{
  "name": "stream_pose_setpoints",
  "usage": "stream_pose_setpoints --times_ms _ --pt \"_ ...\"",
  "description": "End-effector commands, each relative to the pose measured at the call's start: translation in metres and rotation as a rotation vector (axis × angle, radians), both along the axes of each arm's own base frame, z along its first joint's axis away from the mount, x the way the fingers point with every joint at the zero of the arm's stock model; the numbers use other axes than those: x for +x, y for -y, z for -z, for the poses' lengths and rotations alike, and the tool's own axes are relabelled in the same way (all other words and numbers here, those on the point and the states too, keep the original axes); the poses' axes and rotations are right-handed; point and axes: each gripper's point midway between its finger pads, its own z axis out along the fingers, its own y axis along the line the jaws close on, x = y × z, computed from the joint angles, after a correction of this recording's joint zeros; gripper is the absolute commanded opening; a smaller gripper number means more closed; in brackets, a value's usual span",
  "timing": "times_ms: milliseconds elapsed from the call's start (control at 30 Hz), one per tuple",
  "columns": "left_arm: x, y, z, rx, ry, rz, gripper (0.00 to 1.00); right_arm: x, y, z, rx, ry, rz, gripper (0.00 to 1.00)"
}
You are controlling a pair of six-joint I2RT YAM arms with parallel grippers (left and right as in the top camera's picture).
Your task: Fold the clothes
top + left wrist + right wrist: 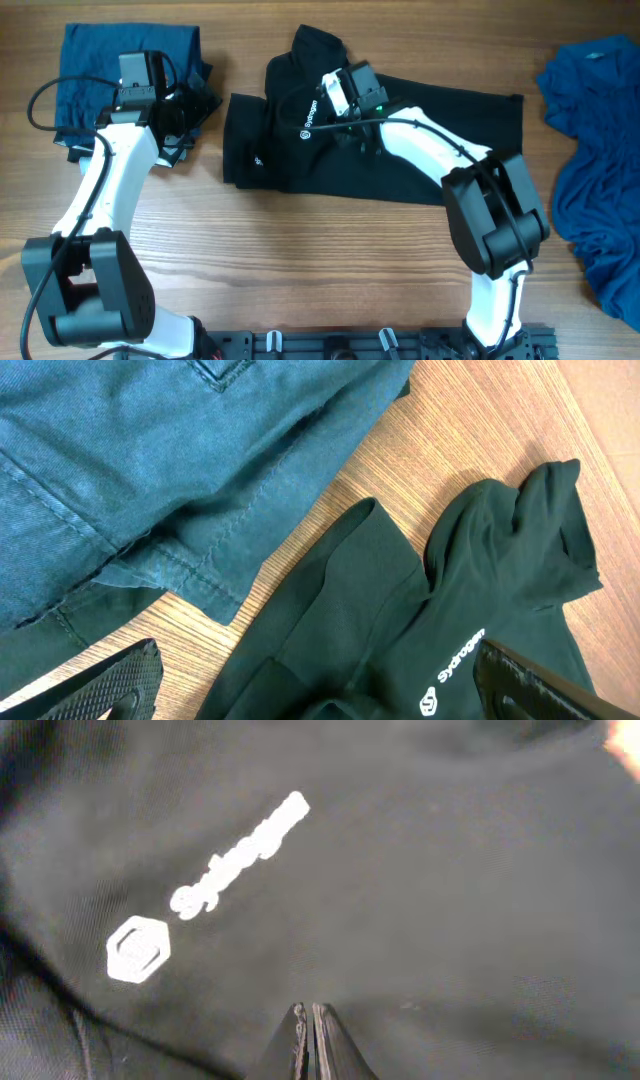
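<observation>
While right end effector [308, 1012] is closed over black shirt [480, 125], grip cannot be told | left end effector [315, 685] spread wide | blue garment [600, 160] cropped at frame edge

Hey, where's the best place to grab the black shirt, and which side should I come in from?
Probably the left edge of the black shirt, approached from the left, where the left gripper hangs open. That edge lies flat on the table, with wood showing between it and the blue garment, so a finger could slide under.
</observation>
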Motion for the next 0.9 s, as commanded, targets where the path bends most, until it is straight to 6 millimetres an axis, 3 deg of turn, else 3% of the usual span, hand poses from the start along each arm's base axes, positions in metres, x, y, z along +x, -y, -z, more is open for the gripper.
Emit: stream_pose_setpoints --times_ms 0,67,133,200,333,467,733,867 --pt "-0.001 0.003 0.001 -0.01 -0.004 0.008 1.0 0.026 0.018 -0.071 0.037 0.069 0.102 0.04" --pt "-0.001 0.003 0.001 -0.01 -0.004 0.008 1.0 0.018 0.041 -0.084 0.023 0.008 0.162 0.04" --pt "-0.001 0.003 0.001 -0.01 -0.004 0.008 1.0 -0.002 0.063 -0.073 -0.01 -0.106 0.197 0.04" --pt "-0.001 0.003 0.001 -0.01 -0.004 0.008 1.0 -0.029 0.085 -0.048 -0.058 -0.261 0.264 0.04" --pt "-0.001 0.003 0.001 -0.01 -0.004 0.008 1.0 -0.059 0.098 -0.005 -0.112 -0.377 0.269 0.04" --pt "-0.001 0.003 0.001 -0.01 -0.004 0.008 1.0 -0.065 0.1 0.016 -0.109 -0.384 0.287 0.04" --pt "-0.001 0.003 0.001 -0.01 -0.004 0.008 1.0 -0.053 0.102 0.042 -0.103 -0.349 0.311 0.05" --pt "-0.001 0.003 0.001 -0.01 -0.004 0.008 1.0 -0.029 0.124 0.048 -0.151 -0.262 0.373 0.04"
